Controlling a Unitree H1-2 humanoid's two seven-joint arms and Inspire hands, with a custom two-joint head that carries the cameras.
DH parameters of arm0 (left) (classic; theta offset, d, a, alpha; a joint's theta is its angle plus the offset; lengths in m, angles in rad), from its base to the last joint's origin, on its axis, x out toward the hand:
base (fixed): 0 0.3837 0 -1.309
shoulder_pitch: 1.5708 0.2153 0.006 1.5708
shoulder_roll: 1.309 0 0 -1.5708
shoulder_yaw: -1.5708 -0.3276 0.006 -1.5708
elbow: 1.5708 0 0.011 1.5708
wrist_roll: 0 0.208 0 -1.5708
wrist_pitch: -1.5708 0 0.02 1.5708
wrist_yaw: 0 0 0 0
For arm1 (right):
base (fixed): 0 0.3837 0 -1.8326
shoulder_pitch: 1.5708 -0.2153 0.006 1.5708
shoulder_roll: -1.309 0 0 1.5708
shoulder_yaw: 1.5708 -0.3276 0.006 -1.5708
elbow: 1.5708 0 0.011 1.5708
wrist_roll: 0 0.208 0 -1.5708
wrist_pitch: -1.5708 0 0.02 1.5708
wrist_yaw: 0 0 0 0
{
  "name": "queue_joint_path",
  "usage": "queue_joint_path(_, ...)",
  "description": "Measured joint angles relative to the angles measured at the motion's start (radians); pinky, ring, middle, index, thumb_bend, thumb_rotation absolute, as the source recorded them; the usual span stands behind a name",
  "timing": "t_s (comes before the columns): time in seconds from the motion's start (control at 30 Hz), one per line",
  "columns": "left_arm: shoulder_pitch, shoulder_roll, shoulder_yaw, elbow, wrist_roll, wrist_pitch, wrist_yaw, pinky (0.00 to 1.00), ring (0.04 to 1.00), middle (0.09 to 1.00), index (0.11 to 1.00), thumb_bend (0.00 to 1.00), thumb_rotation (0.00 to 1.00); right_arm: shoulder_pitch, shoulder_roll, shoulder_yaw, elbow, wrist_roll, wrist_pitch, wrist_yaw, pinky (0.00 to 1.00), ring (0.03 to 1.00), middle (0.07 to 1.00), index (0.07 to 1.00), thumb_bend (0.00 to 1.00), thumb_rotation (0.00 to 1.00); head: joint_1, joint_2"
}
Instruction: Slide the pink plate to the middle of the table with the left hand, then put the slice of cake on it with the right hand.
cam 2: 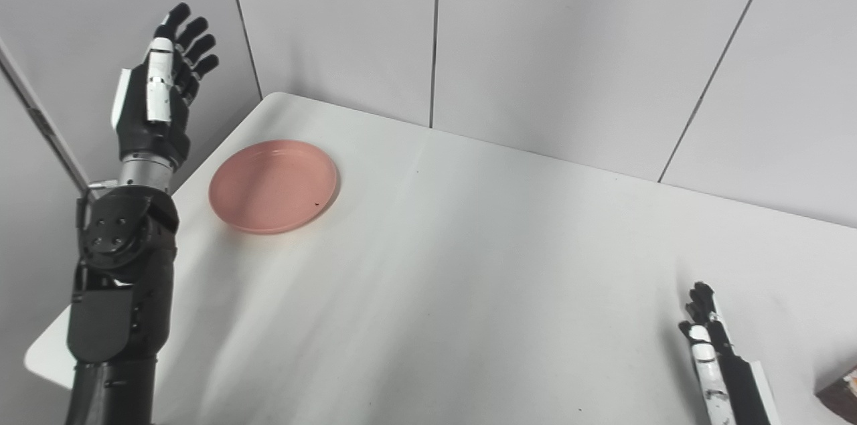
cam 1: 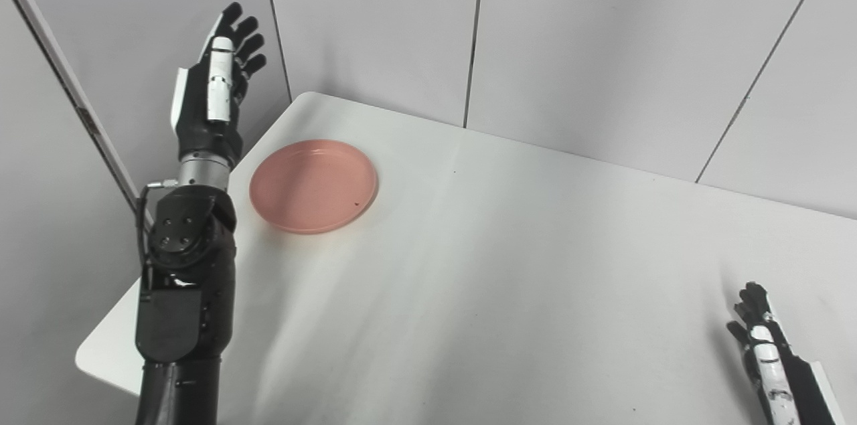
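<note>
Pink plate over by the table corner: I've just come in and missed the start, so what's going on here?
Nothing is being handled yet. The pink plate lies empty near the far left corner of the white table. The left hand is raised beside the table's left edge, fingers spread, holding nothing and not touching the plate. The right hand hangs low at the near right, holding nothing. Something brown, maybe the cake, peeks in at the right eye view's corner.

Even, diffuse light fills both views — bright without harsh glare. The white table (cam 1: 509, 264) shows pale sheen streaks through the lower centre. Shadows are soft and faint. Focus is reasonably sharp throughout — slightly grainy, with no obvious edge distortion.
</note>
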Motion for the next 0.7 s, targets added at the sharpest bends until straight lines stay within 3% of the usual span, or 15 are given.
queue_joint_path(0.23, 0.018, 0.032, 0.051, 0.069, -0.032, -0.030, 0.000, 0.89, 0.904, 0.926, 0.916, 0.38, 1.00, 0.001, 0.000, -0.003, -0.001, 0.006, 0.003, 0.000, 1.00, 1.000, 1.000, 0.984, 0.21, 1.00, 0.005, 0.003)
queue_joint_path(0.7, 0.038, 0.052, 0.080, 0.141, -0.079, -0.030, 0.006, 0.87, 0.893, 0.904, 0.903, 0.34, 0.99, 0.002, -0.005, -0.004, -0.003, 0.006, 0.005, 0.004, 1.00, 1.000, 1.000, 0.988, 0.26, 1.00, 0.011, 0.012)
